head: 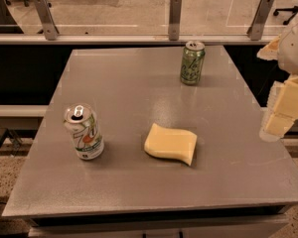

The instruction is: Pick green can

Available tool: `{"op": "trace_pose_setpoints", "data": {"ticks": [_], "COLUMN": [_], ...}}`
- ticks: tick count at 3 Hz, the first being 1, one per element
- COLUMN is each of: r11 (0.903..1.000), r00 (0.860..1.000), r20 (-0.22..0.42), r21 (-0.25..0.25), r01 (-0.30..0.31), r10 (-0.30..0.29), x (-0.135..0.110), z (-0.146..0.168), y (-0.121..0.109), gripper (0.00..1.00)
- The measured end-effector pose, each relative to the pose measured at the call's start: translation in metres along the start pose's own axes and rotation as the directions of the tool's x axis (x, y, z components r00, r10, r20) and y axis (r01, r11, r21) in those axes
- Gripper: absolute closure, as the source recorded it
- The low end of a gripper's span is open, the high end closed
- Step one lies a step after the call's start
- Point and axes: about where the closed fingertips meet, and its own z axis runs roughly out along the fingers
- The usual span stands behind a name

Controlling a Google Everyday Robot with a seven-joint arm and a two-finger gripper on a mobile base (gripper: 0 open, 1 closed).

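The green can [192, 62] stands upright at the far middle-right of the grey table [129, 98]; its body is green with pale script and a silver top. My gripper [283, 110] shows at the right edge of the camera view as pale yellow blocks under a white arm. It hangs over the table's right side, well to the right of the can and nearer to me, not touching it.
A white-and-silver can [83, 132] with a green and red logo stands at the near left. A yellow sponge [171, 144] lies at the near middle. A glass railing with metal posts [175, 16] runs behind the table's far edge.
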Motion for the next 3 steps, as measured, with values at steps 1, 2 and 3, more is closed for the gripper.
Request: {"op": "trace_pose_setpoints", "data": {"ticks": [1, 2, 3], "r11": [1.0000, 0.9999, 0.9987], "r00": [1.000, 1.000, 0.993], "r20": [0.000, 0.023, 0.103], "r21": [0.000, 0.002, -0.011], "r01": [0.000, -0.013, -0.050], "r10": [0.000, 0.013, 0.051], "x": [0.000, -0.004, -0.017], "z": [0.000, 0.000, 0.008], "y": [0.000, -0.005, -0.025], "gripper": [0.00, 0.00, 0.00]}}
